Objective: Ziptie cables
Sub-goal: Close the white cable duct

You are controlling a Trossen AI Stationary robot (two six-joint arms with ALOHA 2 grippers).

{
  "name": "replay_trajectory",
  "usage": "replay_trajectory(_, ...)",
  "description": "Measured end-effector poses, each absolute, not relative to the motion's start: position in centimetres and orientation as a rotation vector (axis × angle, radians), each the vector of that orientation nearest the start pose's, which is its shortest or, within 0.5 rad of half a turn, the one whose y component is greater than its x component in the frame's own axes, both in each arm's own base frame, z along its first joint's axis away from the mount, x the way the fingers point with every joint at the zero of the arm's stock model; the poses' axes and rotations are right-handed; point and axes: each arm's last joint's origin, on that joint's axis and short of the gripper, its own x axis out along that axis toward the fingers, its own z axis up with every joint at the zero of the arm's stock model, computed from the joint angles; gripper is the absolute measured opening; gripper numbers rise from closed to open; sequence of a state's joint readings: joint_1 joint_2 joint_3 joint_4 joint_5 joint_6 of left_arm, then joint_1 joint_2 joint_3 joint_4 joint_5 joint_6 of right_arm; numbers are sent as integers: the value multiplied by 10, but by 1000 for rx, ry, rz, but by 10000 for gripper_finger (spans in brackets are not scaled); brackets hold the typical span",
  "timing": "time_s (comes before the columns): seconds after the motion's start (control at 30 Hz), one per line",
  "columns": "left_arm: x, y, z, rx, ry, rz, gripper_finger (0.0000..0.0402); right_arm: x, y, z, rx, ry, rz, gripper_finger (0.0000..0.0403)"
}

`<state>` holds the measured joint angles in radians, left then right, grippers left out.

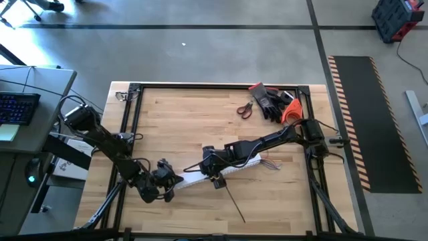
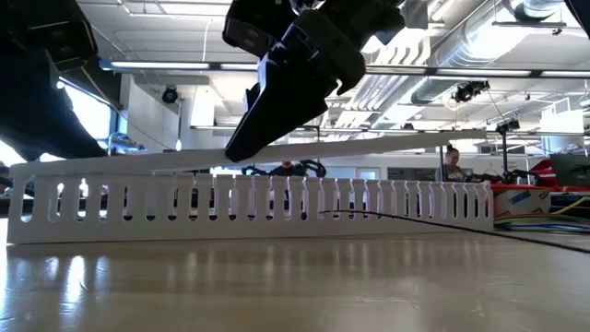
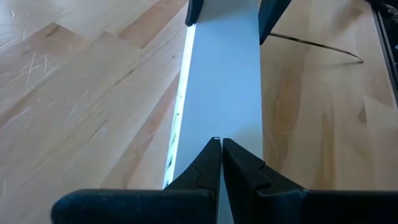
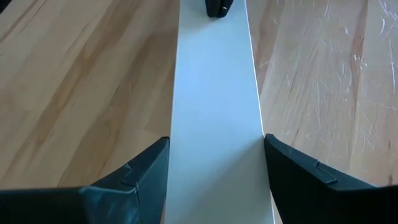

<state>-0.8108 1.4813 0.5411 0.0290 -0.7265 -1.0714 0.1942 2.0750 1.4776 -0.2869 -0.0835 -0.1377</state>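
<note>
Scissors (image 1: 245, 109) lie left of gloves (image 1: 271, 102).

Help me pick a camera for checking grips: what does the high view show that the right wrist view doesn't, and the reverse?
Only the high view shows both arms, the whole shut left gripper, red-handled scissors and black gloves. Only the right wrist view shows the right gripper closely, its fingers straddling the strip's edges. Both show the long white flat plastic strip on the wooden table.
</note>
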Motion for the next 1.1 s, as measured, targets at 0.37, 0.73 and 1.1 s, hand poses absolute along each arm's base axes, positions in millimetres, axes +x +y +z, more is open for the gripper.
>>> replay_trajectory(0.37,182,-163,130,-391,604,278,0,431,86,161,-174,881,316,17)
replay_trajectory(0.73,182,-164,130,-390,607,274,0,429,86,161,-234,842,345,2)
replay_trajectory(1.1,182,-164,129,-368,617,259,0,417,64,195,-305,828,399,136)
